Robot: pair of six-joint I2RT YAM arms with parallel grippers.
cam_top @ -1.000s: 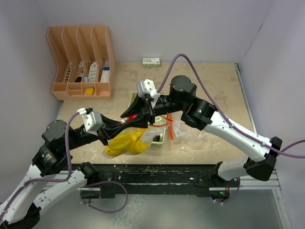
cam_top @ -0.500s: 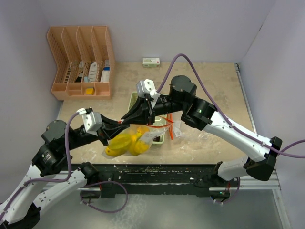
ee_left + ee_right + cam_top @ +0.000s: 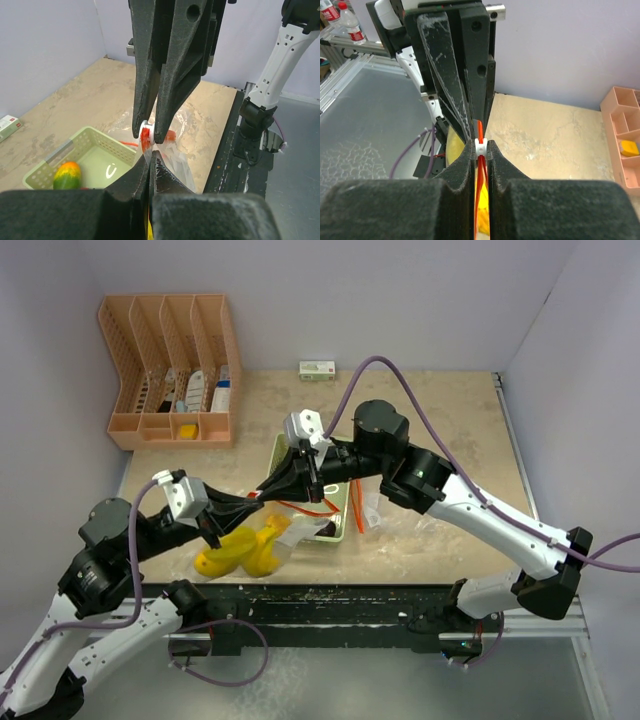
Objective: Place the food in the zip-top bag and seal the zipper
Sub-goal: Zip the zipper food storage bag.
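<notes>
The zip-top bag (image 3: 262,545) hangs between both grippers with yellow food (image 3: 232,552) inside. My left gripper (image 3: 252,503) is shut on the end of the bag's zipper at its mouth; in the left wrist view (image 3: 150,156) the jaws press together on the plastic. My right gripper (image 3: 267,489) is shut on the white slider (image 3: 480,146) of the orange-red zipper (image 3: 312,509), tip to tip with the left gripper. A green-red mango (image 3: 66,174) lies in the pale green tray (image 3: 97,156). Yellow food (image 3: 485,212) shows below the right jaws.
A peach desk organizer (image 3: 170,370) stands at the back left. A small white box (image 3: 317,370) lies by the back wall. The pale green tray (image 3: 283,447) sits under the right arm. Walls close in left, back and right.
My left arm has pulled back to the left, dragging the bag and its yellow fruit left and nearer. My right gripper has shifted slightly left, still pinching the slider.
</notes>
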